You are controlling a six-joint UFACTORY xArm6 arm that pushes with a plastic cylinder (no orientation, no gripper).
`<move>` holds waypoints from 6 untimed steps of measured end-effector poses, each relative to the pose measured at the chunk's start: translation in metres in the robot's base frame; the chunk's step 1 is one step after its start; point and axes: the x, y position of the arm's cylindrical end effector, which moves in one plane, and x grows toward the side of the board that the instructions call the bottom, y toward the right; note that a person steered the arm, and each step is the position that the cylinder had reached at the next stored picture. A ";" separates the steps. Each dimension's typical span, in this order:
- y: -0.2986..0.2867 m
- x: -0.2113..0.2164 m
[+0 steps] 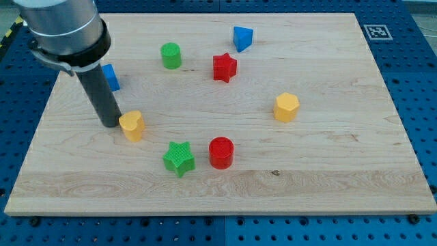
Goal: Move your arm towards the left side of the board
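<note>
My tip rests on the pale wooden board near its left edge, holding nothing, touching the yellow heart-shaped block just to its right.

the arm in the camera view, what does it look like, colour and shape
My arm ends in a thick grey cylindrical housing with a pale metal ring around its lower edge. Below it a straight, smooth black rod runs down to my tip. No cables, markings or jaws show; the end effector is just this plain rod.
</note>
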 end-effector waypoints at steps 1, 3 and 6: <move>0.000 -0.002; -0.048 -0.006; -0.125 -0.054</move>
